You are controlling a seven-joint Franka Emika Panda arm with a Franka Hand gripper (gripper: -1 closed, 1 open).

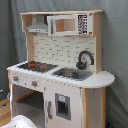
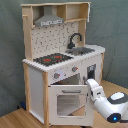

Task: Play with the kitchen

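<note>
Kitchen (image 2: 60, 65) of smooth white panels, pale wood; jaws' state cannot be told.
</note>
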